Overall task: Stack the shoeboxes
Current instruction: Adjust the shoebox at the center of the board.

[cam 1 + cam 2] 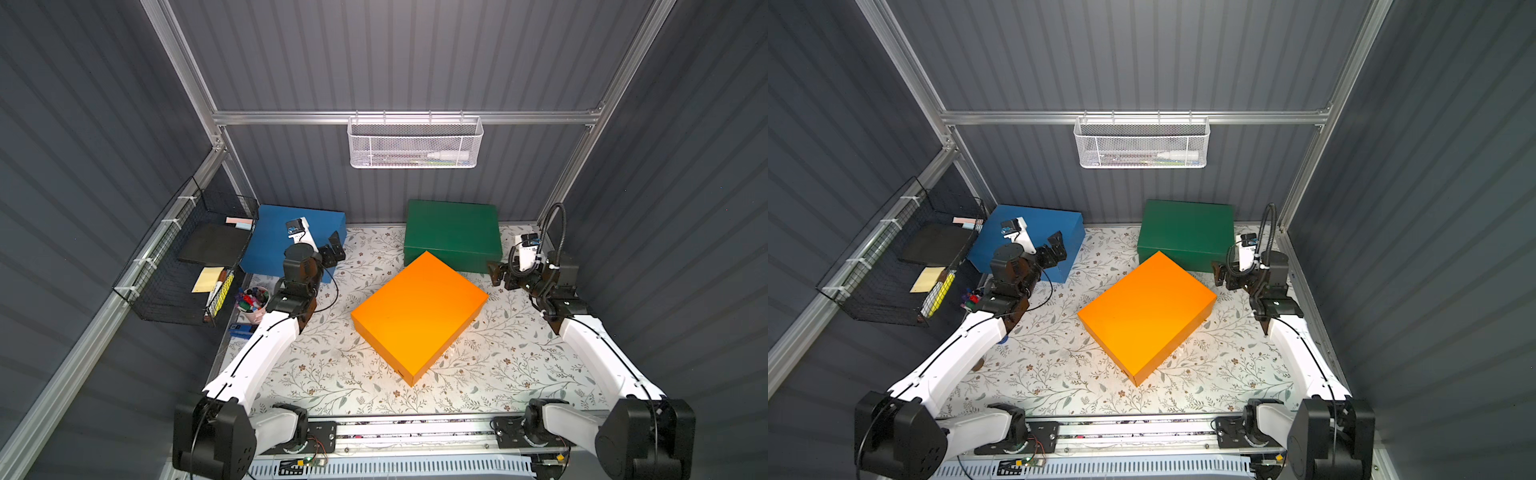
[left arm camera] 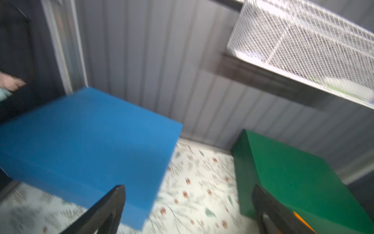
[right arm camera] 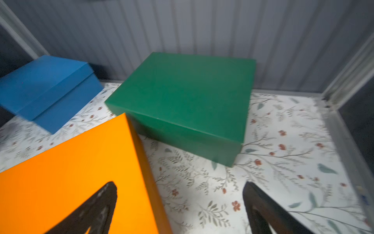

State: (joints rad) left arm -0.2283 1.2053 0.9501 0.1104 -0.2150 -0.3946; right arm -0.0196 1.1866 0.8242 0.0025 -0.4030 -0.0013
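Two hands (image 1: 332, 249) (image 1: 500, 276) gape; three shoeboxes (image 1: 419, 316) (image 1: 453, 232) (image 1: 270, 245) sit unstacked.

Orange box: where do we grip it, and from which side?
Orange box looks too wide for one hand, lid shut, so probably squeeze its two long walls: left hand onto the wall facing back-left, right hand onto the one facing front-right. It sits diagonal, so both walls are open; only its back corner nears the green box.
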